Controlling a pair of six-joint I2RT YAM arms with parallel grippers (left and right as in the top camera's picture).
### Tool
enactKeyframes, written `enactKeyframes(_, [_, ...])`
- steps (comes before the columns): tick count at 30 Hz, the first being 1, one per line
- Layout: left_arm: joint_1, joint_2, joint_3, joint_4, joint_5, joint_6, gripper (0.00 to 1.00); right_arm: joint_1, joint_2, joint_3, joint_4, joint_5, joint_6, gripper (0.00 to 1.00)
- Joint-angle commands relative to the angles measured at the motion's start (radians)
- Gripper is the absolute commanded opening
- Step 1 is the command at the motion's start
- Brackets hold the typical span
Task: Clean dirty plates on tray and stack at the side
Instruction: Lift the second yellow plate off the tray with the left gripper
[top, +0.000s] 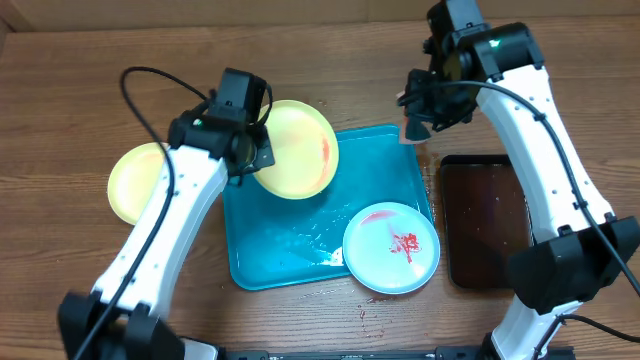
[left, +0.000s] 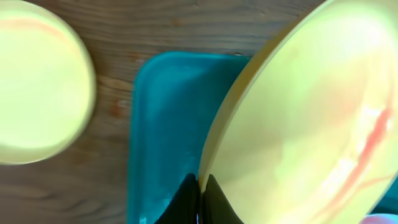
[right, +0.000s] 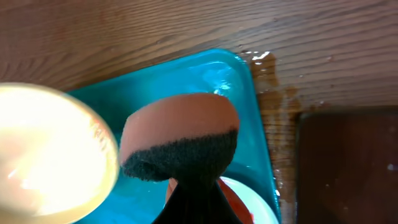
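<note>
Our left gripper (top: 262, 156) is clamped on the rim of the yellow plate (top: 298, 150), holding it over the upper left of the turquoise tray (top: 275, 255). Our right gripper (top: 418, 118) pinches the sponge (top: 412, 128) above the tray's upper right corner. We judge the sponge should travel left onto the red streak (top: 325, 150) near the plate's right edge, pressing lightly, with the plate over the tray.

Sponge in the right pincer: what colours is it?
The sponge is salmon-orange with a dark grey scouring layer, clearest in the right wrist view.
</note>
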Motion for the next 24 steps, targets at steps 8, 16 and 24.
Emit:
enactKeyframes(8, [-0.168,-0.071,-0.002,-0.145,-0.413,0.03,0.05,-0.092,-0.005,0.006,-0.033,0.058,-0.013,0.04])
enactKeyframes(16, [-0.329,-0.071,-0.002,-0.227,-0.703,0.009,0.04,-0.098,-0.003,0.004,-0.061,0.108,-0.027,0.04])
enactKeyframes(24, [-0.377,-0.071,-0.002,-0.342,-0.944,0.054,0.04,-0.098,-0.001,0.001,-0.067,0.114,-0.027,0.04])
